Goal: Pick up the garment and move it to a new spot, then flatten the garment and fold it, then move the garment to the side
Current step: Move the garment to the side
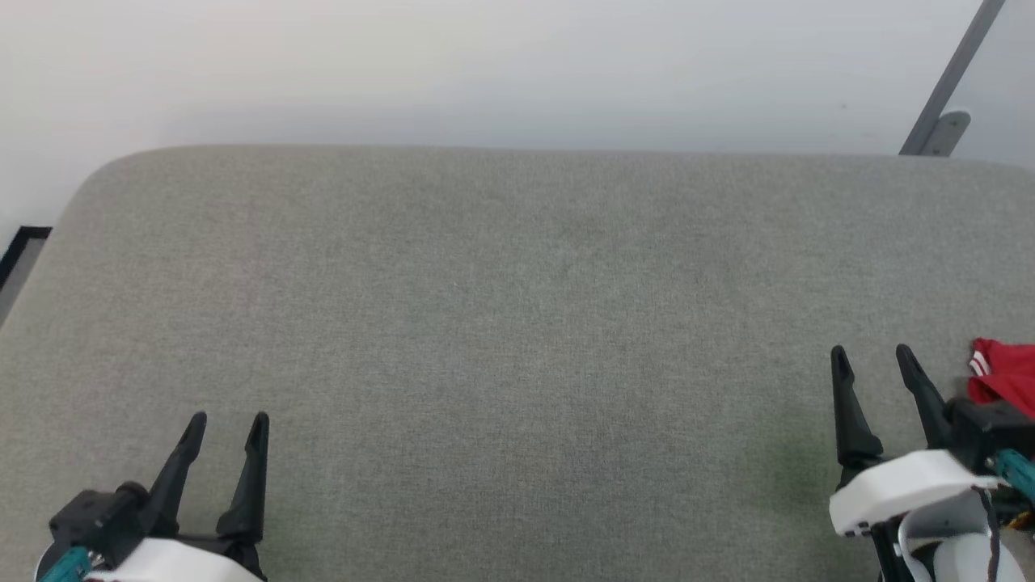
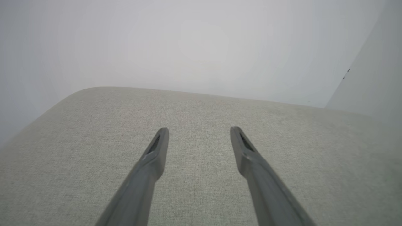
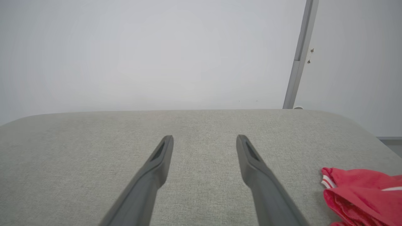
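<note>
The garment (image 1: 1006,373), red with red-and-white striped trim, lies bunched at the right edge of the grey surface (image 1: 517,339).

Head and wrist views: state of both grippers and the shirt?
left gripper: open, empty.
right gripper: open, empty, clear of the shirt.
shirt: lying on the grey pad to the right of the right gripper, not held, looks rumpled, partly out of frame.

Grey fabric-covered surface (image 1: 517,283) with rounded far corners. Red garment (image 1: 1007,376) lies at its right edge, apparently bunched and partly cropped.
</note>
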`<state>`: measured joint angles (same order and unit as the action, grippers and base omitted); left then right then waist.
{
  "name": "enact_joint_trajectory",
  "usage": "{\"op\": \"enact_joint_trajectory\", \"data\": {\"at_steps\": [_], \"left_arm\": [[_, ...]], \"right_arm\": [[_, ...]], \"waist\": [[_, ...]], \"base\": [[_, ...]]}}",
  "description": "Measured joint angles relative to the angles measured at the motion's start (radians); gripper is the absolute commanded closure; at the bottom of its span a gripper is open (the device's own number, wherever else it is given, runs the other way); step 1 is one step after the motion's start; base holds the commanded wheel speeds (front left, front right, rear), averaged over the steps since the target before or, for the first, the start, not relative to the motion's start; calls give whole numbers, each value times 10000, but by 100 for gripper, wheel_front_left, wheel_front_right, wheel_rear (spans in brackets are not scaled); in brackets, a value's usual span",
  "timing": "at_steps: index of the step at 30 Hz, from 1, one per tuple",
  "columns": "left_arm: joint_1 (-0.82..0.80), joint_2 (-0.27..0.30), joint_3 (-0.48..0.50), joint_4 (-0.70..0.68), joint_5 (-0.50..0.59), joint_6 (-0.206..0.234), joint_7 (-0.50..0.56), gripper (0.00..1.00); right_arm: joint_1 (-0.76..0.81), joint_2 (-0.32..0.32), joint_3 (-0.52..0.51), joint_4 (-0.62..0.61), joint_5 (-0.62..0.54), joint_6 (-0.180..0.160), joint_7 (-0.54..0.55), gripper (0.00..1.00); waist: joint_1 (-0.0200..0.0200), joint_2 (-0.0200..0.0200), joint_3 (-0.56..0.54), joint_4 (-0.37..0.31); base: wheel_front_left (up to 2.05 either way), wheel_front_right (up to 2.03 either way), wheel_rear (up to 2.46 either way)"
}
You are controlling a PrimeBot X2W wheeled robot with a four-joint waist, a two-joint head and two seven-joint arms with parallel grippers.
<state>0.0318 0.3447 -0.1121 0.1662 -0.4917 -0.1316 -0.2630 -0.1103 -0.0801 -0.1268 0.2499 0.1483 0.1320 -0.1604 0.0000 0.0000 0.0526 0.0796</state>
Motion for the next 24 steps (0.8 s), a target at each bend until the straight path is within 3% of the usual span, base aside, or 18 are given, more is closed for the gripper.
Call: {"op": "enact_joint_trajectory", "data": {"at_steps": [12, 24], "left_arm": [[799, -199, 520, -696, 228, 0, 0, 0], [793, -194, 648, -894, 161, 0, 0, 0]], "right_arm": [[1397, 176, -90, -1873, 125, -2, 326, 0], [1629, 270, -61, -2382, 184, -2, 514, 0]], "waist": [[-1, 1, -274, 3], [0, 0, -50, -13]], "base": [[0, 0, 0], [0, 0, 0]]}}
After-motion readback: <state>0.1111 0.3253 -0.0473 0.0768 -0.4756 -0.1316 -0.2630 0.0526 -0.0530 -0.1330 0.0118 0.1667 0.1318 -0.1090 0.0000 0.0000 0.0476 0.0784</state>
